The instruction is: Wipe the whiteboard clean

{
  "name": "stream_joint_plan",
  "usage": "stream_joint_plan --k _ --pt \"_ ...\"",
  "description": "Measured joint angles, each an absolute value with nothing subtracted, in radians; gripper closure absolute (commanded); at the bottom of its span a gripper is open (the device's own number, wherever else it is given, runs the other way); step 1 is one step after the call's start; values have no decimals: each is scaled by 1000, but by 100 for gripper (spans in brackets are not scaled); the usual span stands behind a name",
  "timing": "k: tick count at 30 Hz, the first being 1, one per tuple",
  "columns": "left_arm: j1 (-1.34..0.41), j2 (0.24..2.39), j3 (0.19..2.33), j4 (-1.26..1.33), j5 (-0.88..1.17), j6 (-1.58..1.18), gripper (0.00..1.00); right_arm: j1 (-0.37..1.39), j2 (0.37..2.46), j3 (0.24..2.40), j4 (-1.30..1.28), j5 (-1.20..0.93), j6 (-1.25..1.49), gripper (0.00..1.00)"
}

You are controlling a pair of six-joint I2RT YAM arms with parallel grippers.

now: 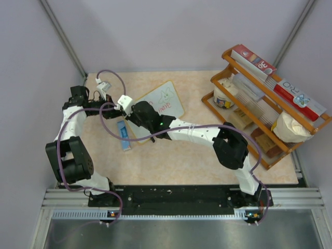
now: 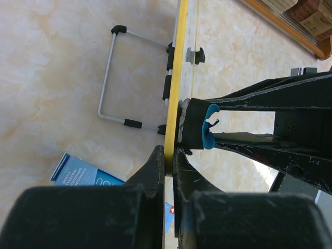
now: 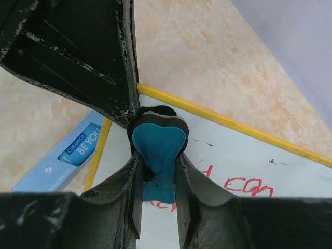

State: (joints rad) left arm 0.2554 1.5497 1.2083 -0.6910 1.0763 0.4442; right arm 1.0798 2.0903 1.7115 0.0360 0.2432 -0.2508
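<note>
The left gripper (image 2: pixel 167 154) is clamped on the frame of the whiteboard (image 1: pixel 170 97), which stands tilted left of the table's (image 1: pixel 181 163) middle. The right gripper (image 3: pixel 157 158) is clenched on the eraser (image 3: pixel 158 139), held against the board face by red writing (image 3: pixel 244 187). With only 1 edge pinched, a hard stroke could twist the board loose.

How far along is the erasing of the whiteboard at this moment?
Done: the left gripper clamps the whiteboard by its frame, and the right gripper holds the eraser. In hand: the eraser is against the board. Left: red writing and green marks to wipe.
</note>
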Motion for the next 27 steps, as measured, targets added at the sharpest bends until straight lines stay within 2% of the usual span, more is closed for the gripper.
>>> stream_joint_plan --k 16,27 --pt "255 1552 1208 -683 1065 446 100 1061 2105 1721 46 252 -252 100" --pt "256 1583 1229 -688 1051 468 100 1000 2086 1623 178 242 -241 100"
